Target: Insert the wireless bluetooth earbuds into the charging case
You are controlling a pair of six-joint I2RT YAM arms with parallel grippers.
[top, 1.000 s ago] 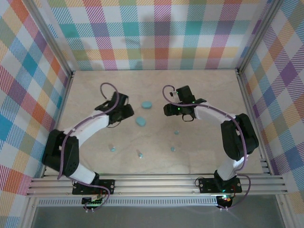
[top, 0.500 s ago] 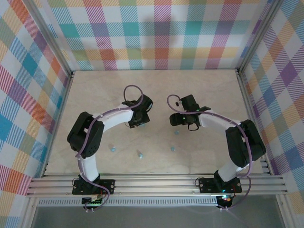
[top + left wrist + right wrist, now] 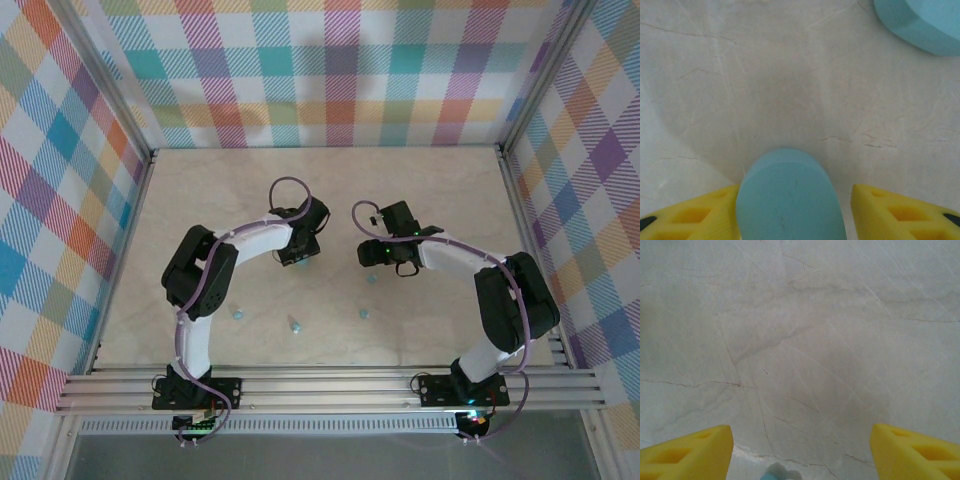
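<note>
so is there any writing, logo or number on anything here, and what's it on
No readable text anywhere.
Charging case in the left wrist view: plain light blue, no logo or label on the visible face.
Second case: plain as well.
Yellow fingers, table, plaid walls: no markings, only pattern and veining.
Earbuds in the top view: too small to tell.
</note>
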